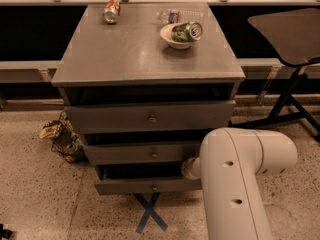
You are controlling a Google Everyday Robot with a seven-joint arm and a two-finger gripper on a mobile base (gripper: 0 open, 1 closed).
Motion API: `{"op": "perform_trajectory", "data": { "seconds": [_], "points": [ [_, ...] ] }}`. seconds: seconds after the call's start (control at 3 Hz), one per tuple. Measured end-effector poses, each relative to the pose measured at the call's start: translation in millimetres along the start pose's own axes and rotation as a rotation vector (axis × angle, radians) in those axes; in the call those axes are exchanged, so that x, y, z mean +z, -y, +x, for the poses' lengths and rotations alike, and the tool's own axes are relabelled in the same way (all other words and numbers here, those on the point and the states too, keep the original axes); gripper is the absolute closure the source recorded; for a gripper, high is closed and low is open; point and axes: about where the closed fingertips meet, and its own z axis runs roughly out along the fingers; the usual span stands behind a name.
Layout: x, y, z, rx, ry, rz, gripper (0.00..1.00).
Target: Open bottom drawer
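bottom drawer point(125, 186) knob point(154, 187) lies left of the hand point(191, 168), whose grip i cannot tell; a pull might miss it.

The grey cabinet top point(140, 54) bears a red can point(111, 10) on its side near the back left corner. Toward the back right stands a white bowl point(170, 40) with a green can point(186, 31) lying in it, and a clear bottle point(172, 15) lies just behind. The gripper point(190, 168) is low at the cabinet's front right.
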Motion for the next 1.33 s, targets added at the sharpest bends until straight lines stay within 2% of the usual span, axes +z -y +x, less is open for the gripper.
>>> {"op": "perform_trajectory", "data": {
  "seconds": [0.33, 1.0, 1.33],
  "points": [
    [11, 3, -1, -0.020, 0.009, 0.013, 1.00],
    [14, 1, -2, -0.032, 0.015, 0.017, 1.00],
    [21, -7, -9, -0.047, 0.031, -0.024, 1.00]
  ]
}}
